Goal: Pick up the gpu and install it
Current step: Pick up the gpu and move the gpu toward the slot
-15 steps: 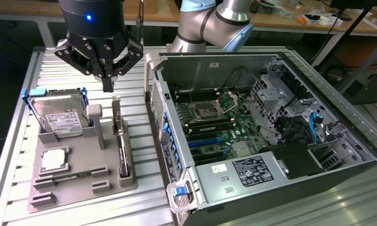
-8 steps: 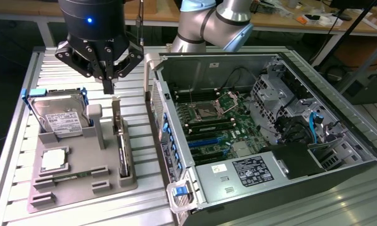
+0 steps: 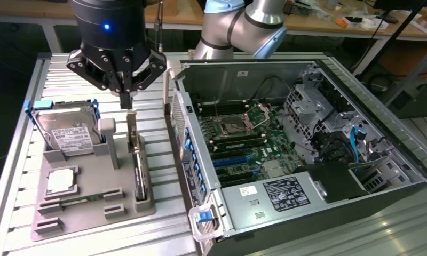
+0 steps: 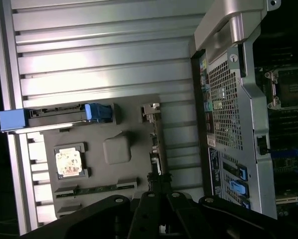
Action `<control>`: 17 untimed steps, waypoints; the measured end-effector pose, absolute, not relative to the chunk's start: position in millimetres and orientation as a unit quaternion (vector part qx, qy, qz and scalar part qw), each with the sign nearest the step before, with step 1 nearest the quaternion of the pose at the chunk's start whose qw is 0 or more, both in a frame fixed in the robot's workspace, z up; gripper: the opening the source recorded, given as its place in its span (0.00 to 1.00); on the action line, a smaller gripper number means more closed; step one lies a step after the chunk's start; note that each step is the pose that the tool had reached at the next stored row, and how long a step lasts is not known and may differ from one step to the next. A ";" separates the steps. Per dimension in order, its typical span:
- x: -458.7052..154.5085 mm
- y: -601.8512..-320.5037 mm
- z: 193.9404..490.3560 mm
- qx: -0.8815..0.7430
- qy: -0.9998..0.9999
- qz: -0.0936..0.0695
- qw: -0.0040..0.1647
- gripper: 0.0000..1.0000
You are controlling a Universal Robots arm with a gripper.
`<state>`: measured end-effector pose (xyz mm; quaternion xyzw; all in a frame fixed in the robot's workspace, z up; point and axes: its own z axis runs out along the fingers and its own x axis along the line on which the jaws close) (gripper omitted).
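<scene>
The gripper (image 3: 126,100), its fingers clenched together on nothing, hangs just above the bracket end of the gpu (image 3: 138,170), which stands on edge in the grey holder (image 3: 92,216), beside the open computer case (image 3: 249,63) on the exterior view's right.

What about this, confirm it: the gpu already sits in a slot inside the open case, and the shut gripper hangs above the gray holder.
Wrong on the gpu. It is not inside the case; it stands on edge in the gray holder beside the case, as the exterior view shows. The shut gripper does hang above that holder.
</scene>
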<state>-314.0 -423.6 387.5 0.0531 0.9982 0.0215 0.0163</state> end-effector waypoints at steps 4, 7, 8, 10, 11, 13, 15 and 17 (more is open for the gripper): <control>-311.9 -425.4 386.5 0.053 0.998 0.021 0.016 0.11; -311.9 -425.8 386.3 0.053 0.998 0.022 0.016 0.11; -311.8 -425.9 386.4 0.053 0.998 0.022 0.016 0.11; -311.8 -425.9 386.4 0.053 0.998 0.022 0.016 0.11; -311.8 -425.9 386.4 0.053 0.998 0.022 0.016 0.11; -311.8 -425.9 386.4 0.053 0.998 0.021 0.016 0.17; -311.8 -425.9 386.4 0.053 0.998 0.022 0.016 0.23; -311.8 -425.9 386.4 0.053 0.998 0.021 0.016 0.29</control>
